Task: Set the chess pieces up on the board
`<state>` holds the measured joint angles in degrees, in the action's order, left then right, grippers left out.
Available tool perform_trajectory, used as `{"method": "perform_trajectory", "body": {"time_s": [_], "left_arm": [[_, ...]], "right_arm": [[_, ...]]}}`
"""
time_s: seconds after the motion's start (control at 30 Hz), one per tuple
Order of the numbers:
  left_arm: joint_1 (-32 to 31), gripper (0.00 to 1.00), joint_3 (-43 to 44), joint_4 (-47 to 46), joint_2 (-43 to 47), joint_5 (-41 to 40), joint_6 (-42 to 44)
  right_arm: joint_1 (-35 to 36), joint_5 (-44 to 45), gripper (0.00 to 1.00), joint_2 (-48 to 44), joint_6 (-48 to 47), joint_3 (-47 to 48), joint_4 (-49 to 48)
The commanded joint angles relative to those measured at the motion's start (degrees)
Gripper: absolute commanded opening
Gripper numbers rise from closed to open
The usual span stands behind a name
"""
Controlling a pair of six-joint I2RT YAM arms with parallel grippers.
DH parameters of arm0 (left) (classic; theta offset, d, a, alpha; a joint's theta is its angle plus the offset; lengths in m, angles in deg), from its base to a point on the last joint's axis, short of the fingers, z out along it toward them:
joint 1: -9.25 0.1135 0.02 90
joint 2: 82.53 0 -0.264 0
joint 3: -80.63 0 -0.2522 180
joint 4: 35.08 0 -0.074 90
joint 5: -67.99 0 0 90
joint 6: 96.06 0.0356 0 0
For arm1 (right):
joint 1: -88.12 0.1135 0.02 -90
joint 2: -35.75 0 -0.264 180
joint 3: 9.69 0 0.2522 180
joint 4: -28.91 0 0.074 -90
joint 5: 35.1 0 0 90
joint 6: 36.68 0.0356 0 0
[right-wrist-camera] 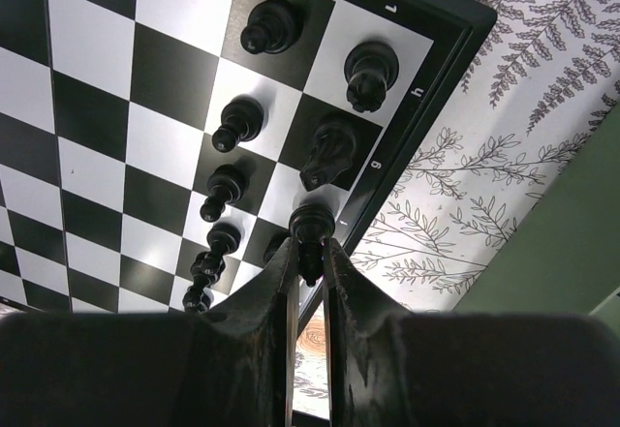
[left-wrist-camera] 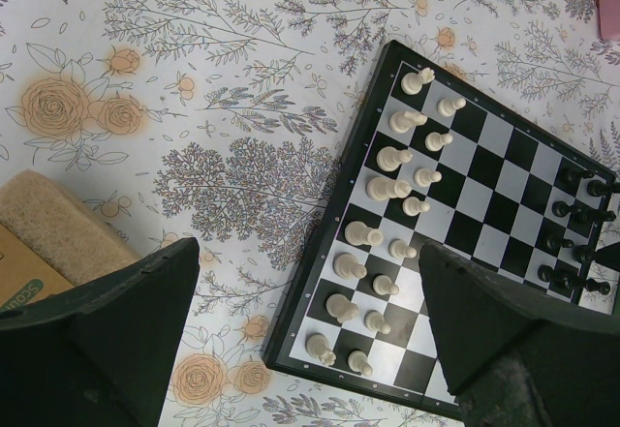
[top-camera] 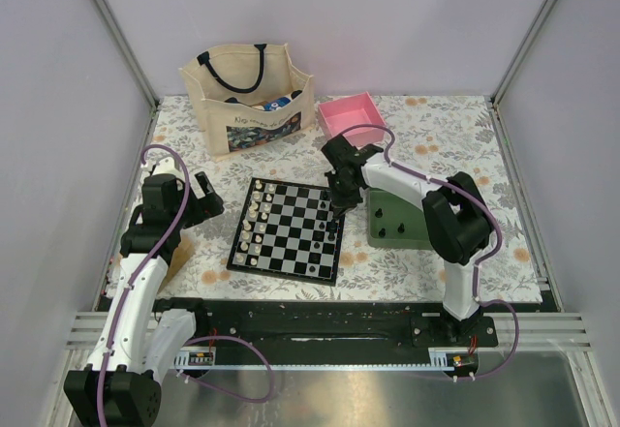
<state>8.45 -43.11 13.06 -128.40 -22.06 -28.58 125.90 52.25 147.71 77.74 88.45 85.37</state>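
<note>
The chessboard (top-camera: 291, 233) lies mid-table, with cream-white chessmen along its left side and black chess pieces (top-camera: 332, 228) along its right side. My right gripper (top-camera: 336, 206) hangs over the board's right edge. In the right wrist view its fingers (right-wrist-camera: 279, 272) are shut on a black chess piece (right-wrist-camera: 311, 233) just above a square on the edge row, beside a black knight (right-wrist-camera: 329, 151). Several black pawns (right-wrist-camera: 237, 122) stand in the row inward. My left gripper (top-camera: 208, 198) is open and empty over the tablecloth left of the board (left-wrist-camera: 465, 204).
A green tray (top-camera: 397, 216) with three black pieces stands right of the board. A pink box (top-camera: 351, 115) and a cream tote bag (top-camera: 250, 98) sit at the back. A cardboard box (left-wrist-camera: 44, 253) lies at the left edge.
</note>
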Motion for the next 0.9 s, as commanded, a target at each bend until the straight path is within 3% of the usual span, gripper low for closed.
{"method": "perform_trajectory", "body": {"time_s": [0.0,0.47,0.87], "left_arm": [[-0.08,0.99,1.01,-1.59,0.52,-0.21,-0.15],[-0.08,0.99,1.01,-1.67,0.43,-0.21,-0.15],[-0.08,0.99,1.01,-1.59,0.25,-0.21,-0.15]], "right_arm": [[0.72,0.02,0.13,0.54,0.10,2.19,-0.77],[0.89,0.55,0.16,1.77,-0.17,3.42,-0.77],[0.81,-0.33,0.38,0.72,-0.43,3.60,-0.95]]}}
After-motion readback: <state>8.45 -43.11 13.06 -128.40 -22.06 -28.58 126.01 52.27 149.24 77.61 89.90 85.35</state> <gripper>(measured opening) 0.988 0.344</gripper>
